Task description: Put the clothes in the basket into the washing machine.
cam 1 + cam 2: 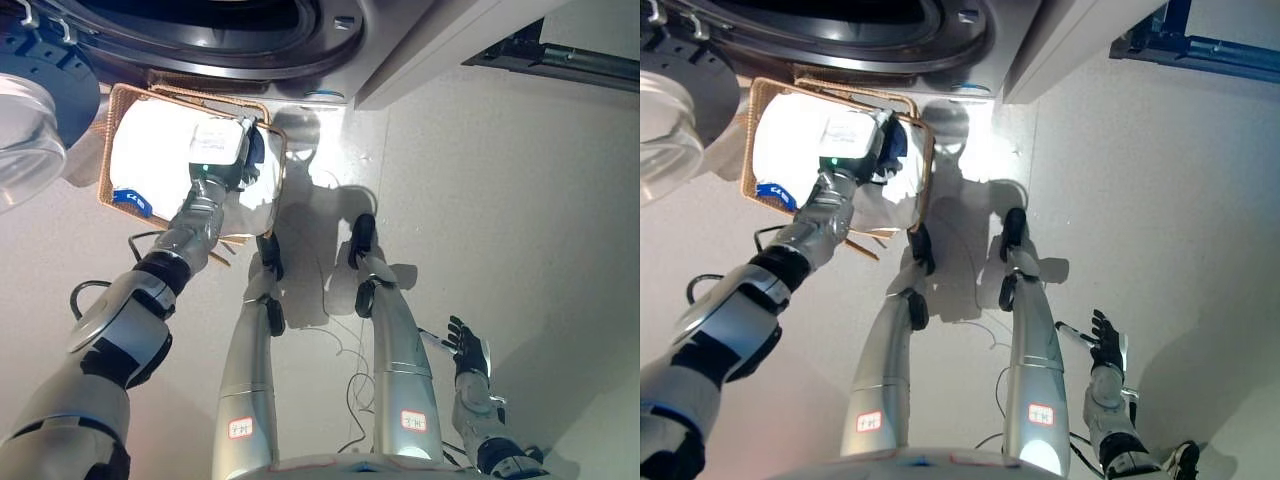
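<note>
A wicker basket point(112, 110) stands on the floor in front of the washing machine point(230, 45), whose round opening shows at the top. White clothes point(150, 150) with a blue patch point(130, 199) fill the basket. My left hand point(248, 152) reaches into the basket's right side, down on the white clothes; its fingers are mostly hidden. It also shows in the right eye view point(890, 145). My right hand point(468, 350) hangs low at the right, open and empty, fingers spread.
The washer's round glass door point(30, 115) stands swung open at the upper left, beside the basket. A pale cabinet side point(440, 40) stands right of the washer, and a dark metal frame point(1200, 45) lies at the upper right.
</note>
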Controlling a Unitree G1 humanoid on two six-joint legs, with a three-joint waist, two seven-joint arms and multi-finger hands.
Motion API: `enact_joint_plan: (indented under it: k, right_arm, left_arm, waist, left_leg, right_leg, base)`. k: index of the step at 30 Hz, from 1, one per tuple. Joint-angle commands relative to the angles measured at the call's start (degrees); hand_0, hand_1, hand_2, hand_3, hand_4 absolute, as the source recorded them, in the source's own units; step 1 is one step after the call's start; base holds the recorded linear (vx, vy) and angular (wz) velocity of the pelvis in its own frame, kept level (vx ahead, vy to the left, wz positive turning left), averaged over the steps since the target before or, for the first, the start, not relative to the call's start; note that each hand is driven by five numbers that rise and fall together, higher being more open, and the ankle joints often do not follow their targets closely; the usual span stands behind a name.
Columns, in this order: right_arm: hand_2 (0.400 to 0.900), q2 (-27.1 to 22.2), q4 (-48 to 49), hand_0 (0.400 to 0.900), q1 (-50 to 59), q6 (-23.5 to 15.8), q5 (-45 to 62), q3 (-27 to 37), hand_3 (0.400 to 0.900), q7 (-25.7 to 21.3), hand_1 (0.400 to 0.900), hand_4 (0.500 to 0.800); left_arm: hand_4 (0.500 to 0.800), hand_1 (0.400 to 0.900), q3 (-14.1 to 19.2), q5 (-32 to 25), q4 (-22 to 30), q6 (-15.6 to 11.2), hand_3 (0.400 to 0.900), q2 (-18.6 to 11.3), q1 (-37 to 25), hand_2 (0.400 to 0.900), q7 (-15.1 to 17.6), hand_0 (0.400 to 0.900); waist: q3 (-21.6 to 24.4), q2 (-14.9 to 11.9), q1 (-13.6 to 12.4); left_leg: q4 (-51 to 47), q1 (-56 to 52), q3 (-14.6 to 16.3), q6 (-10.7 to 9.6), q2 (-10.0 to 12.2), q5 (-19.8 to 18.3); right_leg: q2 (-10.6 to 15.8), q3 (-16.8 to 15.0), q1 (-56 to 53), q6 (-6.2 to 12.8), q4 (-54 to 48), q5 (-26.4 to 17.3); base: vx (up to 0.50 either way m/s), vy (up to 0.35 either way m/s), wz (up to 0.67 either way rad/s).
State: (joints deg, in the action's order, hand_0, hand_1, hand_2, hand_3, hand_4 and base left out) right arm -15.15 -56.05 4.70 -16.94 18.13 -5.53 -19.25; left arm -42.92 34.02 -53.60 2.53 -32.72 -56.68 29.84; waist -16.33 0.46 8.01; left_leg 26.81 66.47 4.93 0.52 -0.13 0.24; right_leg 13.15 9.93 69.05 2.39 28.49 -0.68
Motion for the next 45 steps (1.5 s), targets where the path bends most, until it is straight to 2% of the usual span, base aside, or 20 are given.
enact_joint_plan:
  k: [1, 5, 10, 14, 17, 19, 20, 21, 22, 35, 42, 45]
  right_arm:
    - [0.9, -3.47, 6.15, 0.9, -9.93, -0.61, 3.62, -0.96, 0.9, -0.53, 0.9, 0.8]
    - [0.9, -3.89, 8.53, 0.9, -8.35, -0.91, 4.68, -2.46, 0.9, 0.84, 0.9, 0.8]
    - [0.9, -4.57, 10.84, 0.9, -8.78, -1.01, 5.82, -2.38, 0.9, 2.12, 0.9, 0.8]
    - [0.9, -5.03, 11.3, 0.9, -8.14, -1.23, 6.88, -2.09, 0.9, 2.55, 0.9, 0.8]
    - [0.9, -4.82, 11.34, 0.9, -7.24, -1.48, 7.26, -2.65, 0.9, 2.8, 0.9, 0.8]
    - [0.9, -4.63, 11.42, 0.9, -6.77, -1.7, 7.61, -2.9, 0.9, 2.87, 0.9, 0.8]
    - [0.9, -4.58, 11.73, 0.9, -6.71, -1.84, 7.77, -2.92, 0.9, 2.92, 0.9, 0.8]
    - [0.9, -4.56, 11.87, 0.9, -6.52, -1.82, 8.07, -3.11, 0.9, 3.01, 0.9, 0.8]
    - [0.9, -4.58, 12.06, 0.9, -6.32, -1.87, 8.1, -3.22, 0.9, 3.09, 0.9, 0.8]
    - [0.9, -4.75, 12.6, 0.9, -4.56, -2.84, 9.34, -3.37, 0.9, 3.63, 0.9, 0.8]
    - [0.9, -4.87, 12.35, 0.9, -3.66, -3.08, 9.45, -3.64, 0.9, 3.92, 0.9, 0.8]
    - [0.9, -4.93, 12.35, 0.9, -3.49, -3.0, 9.36, -3.93, 0.9, 4.04, 0.9, 0.8]
  left_arm:
    - [0.8, 0.9, 2.03, 2.55, 2.59, 1.57, 0.9, -5.84, -3.29, 0.9, 1.8, 0.9]
    - [0.8, 0.9, 1.7, 0.66, 2.24, 1.03, 0.9, -7.91, -5.62, 0.9, 1.8, 0.9]
    - [0.8, 0.9, 2.32, -2.32, 1.13, -0.68, 0.9, -9.03, -4.77, 0.9, -1.26, 0.9]
    - [0.8, 0.9, 1.09, -3.86, -1.94, -1.03, 0.9, -8.17, -4.98, 0.9, -3.19, 0.9]
    - [0.8, 0.9, 0.57, -5.3, -3.13, -1.62, 0.9, -7.68, -5.31, 0.9, -3.42, 0.9]
    - [0.733, 0.788, 0.37, -6.0, -4.15, -1.78, 0.788, -7.23, -5.88, 0.788, -3.16, 0.788]
    - [0.666, 0.676, 0.34, -6.18, -4.35, -1.84, 0.676, -7.08, -5.97, 0.676, -3.1, 0.676]
    - [0.568, 0.514, 0.14, -6.36, -4.72, -1.86, 0.514, -6.9, -6.09, 0.514, -3.19, 0.514]
    - [0.5, 0.4, -0.07, -6.56, -4.83, -1.95, 0.4, -6.69, -6.38, 0.4, -3.16, 0.4]
    - [0.5, 0.4, -0.54, -7.27, -7.06, -2.59, 0.4, -4.6, -7.07, 0.4, -2.58, 0.4]
    - [0.5, 0.4, 1.34, -8.45, -7.13, -3.0, 0.4, -3.95, -5.89, 0.4, -0.96, 0.4]
    - [0.5, 0.4, 3.4, -10.01, -6.7, -3.46, 0.4, -3.68, -4.48, 0.4, -0.18, 0.4]
  waist:
    - [-0.02, 0.13, 0.17]
    - [-0.42, -0.37, 0.32]
    - [-0.74, -1.12, 0.73]
    - [-0.5, -1.03, 0.82]
    - [-0.7, -0.87, 0.66]
    - [-0.81, -0.75, 0.72]
    - [-0.86, -0.72, 0.68]
    - [-0.97, -0.64, 0.7]
    - [-1.05, -0.58, 0.73]
    - [-0.98, -0.3, 0.99]
    - [-0.61, 0.09, 0.76]
    - [-0.72, 0.2, 0.54]
  left_leg:
    - [5.04, 3.34, 1.38, 0.61, -0.87, -8.14]
    - [5.94, 5.41, 1.34, 0.67, -0.68, -8.25]
    - [7.07, 6.89, 1.5, 1.12, -0.68, -8.65]
    - [8.04, 7.87, 1.63, 1.45, -0.6, -9.03]
    - [8.08, 8.29, 1.84, 1.74, -0.59, -9.11]
    - [8.05, 8.52, 2.08, 1.89, -0.6, -9.1]
    - [7.96, 8.5, 2.2, 1.96, -0.65, -9.08]
    - [7.91, 8.49, 2.23, 2.05, -0.67, -9.11]
    - [7.81, 8.47, 2.26, 2.08, -0.72, -9.1]
    - [6.81, 7.6, 2.9, 2.78, -1.52, -9.15]
    - [4.25, 4.44, 2.57, 2.69, -2.05, -8.37]
    - [1.7, 1.46, 2.23, 2.49, -2.09, -7.63]
  right_leg:
    - [-1.54, -0.54, -0.74, 2.94, -1.25, -0.86]
    - [-1.65, -0.07, 1.0, 3.12, -0.7, -0.76]
    - [-2.04, -0.11, 2.71, 3.04, 0.22, -0.51]
    - [-2.19, -0.17, 4.01, 2.77, 1.03, -0.1]
    - [-2.16, -0.16, 4.41, 2.76, 0.78, -0.3]
    - [-2.24, -0.32, 4.62, 2.76, 0.53, -0.32]
    - [-2.26, -0.36, 4.6, 2.76, 0.46, -0.31]
    - [-2.23, -0.42, 4.61, 2.77, 0.35, -0.33]
    - [-2.23, -0.54, 4.63, 2.76, 0.22, -0.31]
    - [-2.2, -1.34, 4.15, 2.75, -0.75, -0.6]
    - [-2.18, -1.55, 0.91, 2.61, -3.66, -1.38]
    - [-2.28, -1.43, -1.66, 2.67, -5.47, -1.97]
  base:
    - [-0.01, -0.004, -0.04]
    - [0.0, 0.0, 0.0]
    - [0.01, 0.016, -0.06]
    - [0.0, 0.021, -0.06]
    - [0.0, 0.032, -0.07]
    - [0.01, 0.026, -0.05]
    - [0.01, 0.024, -0.03]
    - [0.0, 0.0, 0.0]
    - [0.0, 0.0, 0.0]
    - [0.0, 0.008, -0.01]
    - [0.01, 0.001, 0.02]
    - [0.03, -0.009, 0.06]
